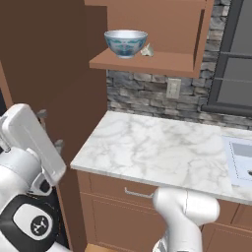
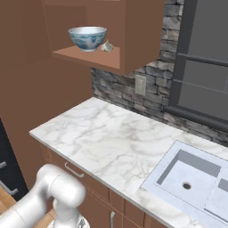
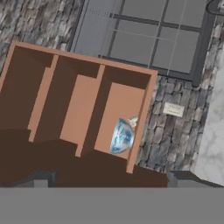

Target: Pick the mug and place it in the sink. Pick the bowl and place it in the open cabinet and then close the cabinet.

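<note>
**Me:** The bowl (image 1: 126, 43) already sits upright on the shelf of the open cabinet (image 1: 147, 63), with a small grey-white lump (image 1: 146, 49) just beside it. So I judge the step in hand is closing the cabinet.

**Partner:** How will you do that well?

**Me:** The door (image 1: 54, 74) stands swung out to the left of the opening, a broad brown panel. I'd get my pincer onto its outer face or its edge and sweep it round in an arc about the hinge, slowly, well clear of the bowl and the shelf lip. Pushing straight in would only jam it.

**Partner:** Is your pincer released or clenched?

**Me:** I cannot tell; the tips (image 3: 40, 183) barely peek up at the bottom of the hand view, well apart, with nothing visible between them.

**Partner:** What do the views give you separately?

**Me:** The hand view looks into the cabinet from a rolled angle, showing its inner partitions and the bowl deep inside. The right base view shows the sink (image 2: 165, 169) set into the marble surface (image 2: 102, 133), with one round drain visible. The left base view shows the door best.
</note>
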### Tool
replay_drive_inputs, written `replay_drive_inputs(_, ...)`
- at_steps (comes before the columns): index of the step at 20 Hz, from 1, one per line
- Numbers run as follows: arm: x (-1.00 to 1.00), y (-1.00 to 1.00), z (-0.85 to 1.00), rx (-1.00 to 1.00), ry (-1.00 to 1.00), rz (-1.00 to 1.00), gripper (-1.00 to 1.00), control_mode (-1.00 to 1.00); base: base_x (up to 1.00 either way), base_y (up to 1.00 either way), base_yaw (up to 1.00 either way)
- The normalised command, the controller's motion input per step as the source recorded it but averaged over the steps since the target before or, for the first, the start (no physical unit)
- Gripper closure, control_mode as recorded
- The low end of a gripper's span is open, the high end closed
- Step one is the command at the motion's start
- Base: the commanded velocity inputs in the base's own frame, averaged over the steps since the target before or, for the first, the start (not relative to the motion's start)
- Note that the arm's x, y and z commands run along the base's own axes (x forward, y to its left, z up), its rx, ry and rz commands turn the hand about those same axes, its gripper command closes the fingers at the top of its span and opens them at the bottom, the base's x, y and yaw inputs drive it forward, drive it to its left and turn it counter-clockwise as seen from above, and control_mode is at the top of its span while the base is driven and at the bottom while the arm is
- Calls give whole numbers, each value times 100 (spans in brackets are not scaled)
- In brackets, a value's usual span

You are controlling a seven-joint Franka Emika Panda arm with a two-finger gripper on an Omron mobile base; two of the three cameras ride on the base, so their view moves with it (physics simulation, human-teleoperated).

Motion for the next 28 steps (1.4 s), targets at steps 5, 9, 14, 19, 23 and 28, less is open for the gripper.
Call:
replay_drive_inputs(5,20,58,-27,8,0,0,-100,-100,0,0,0)
replay_drive_inputs(9,29,57,-33,11,0,0,-100,-100,0,0,0)
replay_drive_inputs(14,37,57,-31,9,0,0,-100,-100,0,0,0)
replay_drive_inputs(19,54,39,-18,6,0,0,-100,-100,0,0,0)
replay_drive_inputs(23,53,44,-23,0,0,0,-100,-100,0,0,0)
replay_drive_inputs(28,32,70,-23,0,-1,0,-100,-100,0,0,0)
